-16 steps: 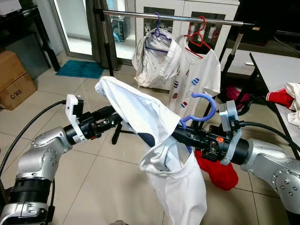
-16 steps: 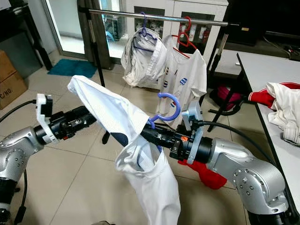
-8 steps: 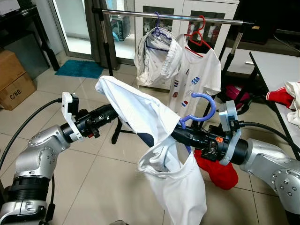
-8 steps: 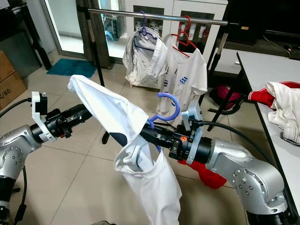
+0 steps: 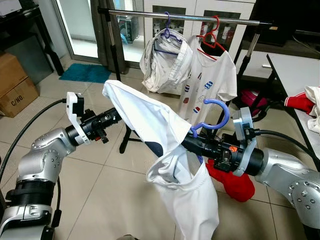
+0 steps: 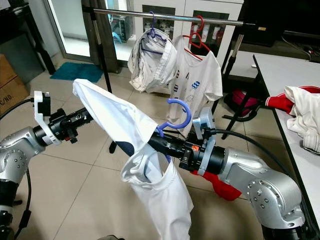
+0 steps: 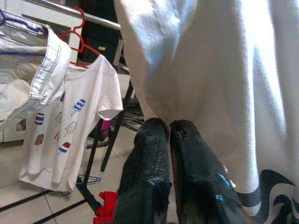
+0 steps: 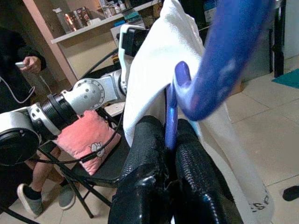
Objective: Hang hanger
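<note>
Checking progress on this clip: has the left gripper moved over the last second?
Yes. The left gripper, shut on the white shirt, has pulled slightly back toward the robot's left, relative to the rack's black leg.

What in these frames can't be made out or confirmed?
- Blue hanger: its shoulders lie inside the white shirt; eye views show only the hook and a bit of one arm.
- Left gripper: whether it pinches the shirt; its fingertips meet the cloth.
- Right gripper: its fingertips, hidden by shirt in the eye views.

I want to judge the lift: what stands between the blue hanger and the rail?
Nothing visible blocks it. The right hand holds the blue hanger with the white shirt below the rail. Two garments already hang mid-rail; the rail's left stretch is bare.
</note>
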{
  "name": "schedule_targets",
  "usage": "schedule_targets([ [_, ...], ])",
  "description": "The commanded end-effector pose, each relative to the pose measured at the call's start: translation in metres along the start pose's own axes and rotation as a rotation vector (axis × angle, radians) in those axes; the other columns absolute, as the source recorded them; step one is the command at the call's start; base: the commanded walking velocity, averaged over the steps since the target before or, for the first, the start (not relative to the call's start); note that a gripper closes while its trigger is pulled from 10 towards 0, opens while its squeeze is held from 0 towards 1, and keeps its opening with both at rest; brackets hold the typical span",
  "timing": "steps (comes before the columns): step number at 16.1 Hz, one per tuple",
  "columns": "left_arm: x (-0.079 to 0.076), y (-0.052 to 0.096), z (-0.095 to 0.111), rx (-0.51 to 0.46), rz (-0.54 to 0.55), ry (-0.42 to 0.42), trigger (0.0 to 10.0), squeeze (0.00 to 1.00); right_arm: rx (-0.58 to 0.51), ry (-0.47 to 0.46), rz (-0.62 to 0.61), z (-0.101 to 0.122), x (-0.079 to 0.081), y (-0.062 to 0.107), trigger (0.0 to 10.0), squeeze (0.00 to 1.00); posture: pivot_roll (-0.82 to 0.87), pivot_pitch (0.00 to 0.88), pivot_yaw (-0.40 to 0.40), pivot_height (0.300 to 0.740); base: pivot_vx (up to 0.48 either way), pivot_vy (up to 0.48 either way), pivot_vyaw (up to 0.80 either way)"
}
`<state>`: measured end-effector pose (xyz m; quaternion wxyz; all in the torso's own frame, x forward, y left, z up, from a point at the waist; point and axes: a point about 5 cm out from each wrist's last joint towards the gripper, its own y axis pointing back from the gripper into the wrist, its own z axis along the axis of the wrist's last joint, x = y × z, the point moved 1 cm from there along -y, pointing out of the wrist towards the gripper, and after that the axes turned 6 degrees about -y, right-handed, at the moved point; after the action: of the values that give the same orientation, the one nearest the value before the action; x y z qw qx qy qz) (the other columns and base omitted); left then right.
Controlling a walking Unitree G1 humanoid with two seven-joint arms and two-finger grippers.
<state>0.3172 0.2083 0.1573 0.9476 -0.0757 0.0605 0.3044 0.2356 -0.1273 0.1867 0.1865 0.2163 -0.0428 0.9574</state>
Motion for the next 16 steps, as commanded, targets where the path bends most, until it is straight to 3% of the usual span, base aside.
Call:
schedule_targets([
  [1, 0.004, 0.001, 0.008, -0.025, 0.016, -0.021, 0.0, 0.00, -0.024, 0.022, 0.028, 0.005, 0.005, -0.001, 10.0, 0.00, -0.12, 0.000, 0.051, 0.740, 0.000, 0.000, 0.00],
  [9, 0.011, 0.006, 0.017, -0.108, 0.081, -0.009, 0.0, 0.00, -0.021, 0.018, 0.024, 0.004, 0.004, -0.002, 10.0, 0.00, -0.12, 0.000, 0.048, 0.740, 0.000, 0.000, 0.00],
  [12, 0.023, 0.018, 0.034, -0.263, 0.214, 0.021, 0.0, 0.00, 0.006, 0.010, -0.067, -0.002, -0.006, 0.000, 10.0, 0.00, -0.12, 0.000, 0.053, 0.740, 0.000, 0.000, 0.00],
  [14, 0.038, 0.034, 0.045, -0.374, 0.361, 0.034, 0.0, 0.00, 0.016, 0.004, -0.097, -0.005, -0.010, 0.003, 10.0, 0.00, -0.12, 0.000, 0.055, 0.740, 0.000, 0.000, 0.00],
  [16, 0.046, 0.043, 0.049, -0.412, 0.435, 0.032, 0.0, 0.00, 0.018, 0.003, -0.098, -0.006, -0.010, 0.003, 10.0, 0.00, -0.12, 0.000, 0.056, 0.740, 0.000, 0.000, 0.00],
])
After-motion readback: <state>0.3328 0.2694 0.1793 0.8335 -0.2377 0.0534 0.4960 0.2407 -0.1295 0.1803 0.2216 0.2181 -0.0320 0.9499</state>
